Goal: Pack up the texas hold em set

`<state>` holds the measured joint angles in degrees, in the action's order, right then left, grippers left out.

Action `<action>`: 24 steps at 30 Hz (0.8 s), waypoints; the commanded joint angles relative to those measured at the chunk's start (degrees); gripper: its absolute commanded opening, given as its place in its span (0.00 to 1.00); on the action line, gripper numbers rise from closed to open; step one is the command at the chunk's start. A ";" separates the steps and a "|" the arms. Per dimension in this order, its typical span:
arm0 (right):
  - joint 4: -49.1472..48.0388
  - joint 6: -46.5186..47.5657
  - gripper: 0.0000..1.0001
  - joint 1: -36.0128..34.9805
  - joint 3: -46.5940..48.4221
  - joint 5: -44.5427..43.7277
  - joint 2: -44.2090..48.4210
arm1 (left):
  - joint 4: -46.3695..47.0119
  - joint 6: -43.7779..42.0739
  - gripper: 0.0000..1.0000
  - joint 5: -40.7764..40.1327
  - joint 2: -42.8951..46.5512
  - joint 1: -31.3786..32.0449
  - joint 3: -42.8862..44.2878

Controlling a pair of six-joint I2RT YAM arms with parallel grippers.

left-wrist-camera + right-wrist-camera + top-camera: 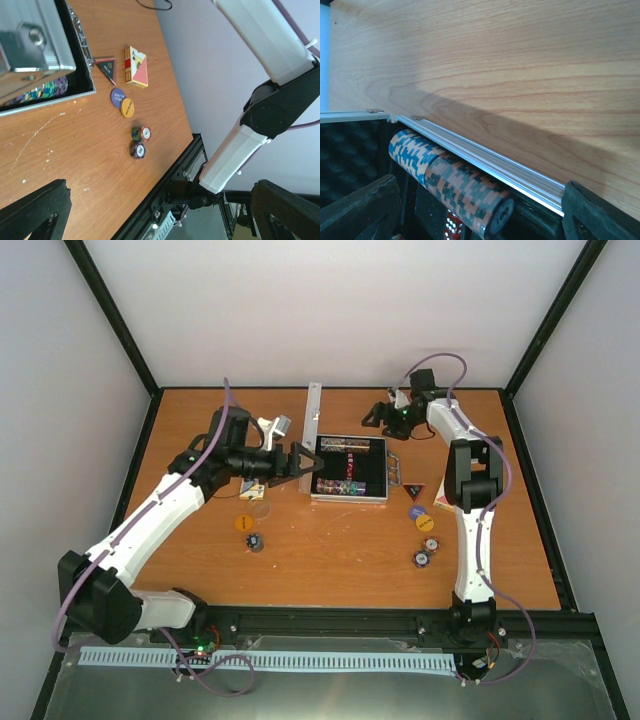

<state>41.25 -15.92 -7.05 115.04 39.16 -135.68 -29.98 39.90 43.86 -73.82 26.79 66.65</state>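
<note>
1. Your left jaws were wide open and empty, hovering by the left side of the case (348, 499) above the table (330, 570).
2. Your right jaws were also open, holding nothing. They hung over the case's far right corner, just above a chip row (450, 187) lying on edge beside the rim.
3. The case sat open mid-table with its lid (314, 415) raised at the left side.
4. To its right, on the table, you had the token (413, 490), a card box (440, 500), a purple disc (417, 511), an orange disc (424, 523) and loose chips (430, 545).
5. To its left lay a second box (252, 491), another orange disc (243, 522) and more chips (256, 541).
</note>
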 commanded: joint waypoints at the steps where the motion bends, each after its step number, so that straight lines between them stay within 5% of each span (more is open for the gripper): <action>1: 3.85 2.66 0.87 -1.03 3.03 4.35 -2.15 | 6.73 1.28 1.00 0.94 -1.57 0.55 0.12; 13: 8.81 7.73 0.86 -1.60 1.50 5.18 -2.38 | 8.87 0.08 0.99 -3.63 -7.80 0.55 3.86; 24: 7.69 8.46 0.86 -2.34 -10.81 3.93 5.64 | 10.03 -0.22 1.00 -9.57 -10.19 0.08 5.10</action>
<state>42.96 -7.25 -7.86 109.43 43.24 -133.16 -21.89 40.16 38.11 -82.78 26.81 67.99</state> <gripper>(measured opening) 0.864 0.997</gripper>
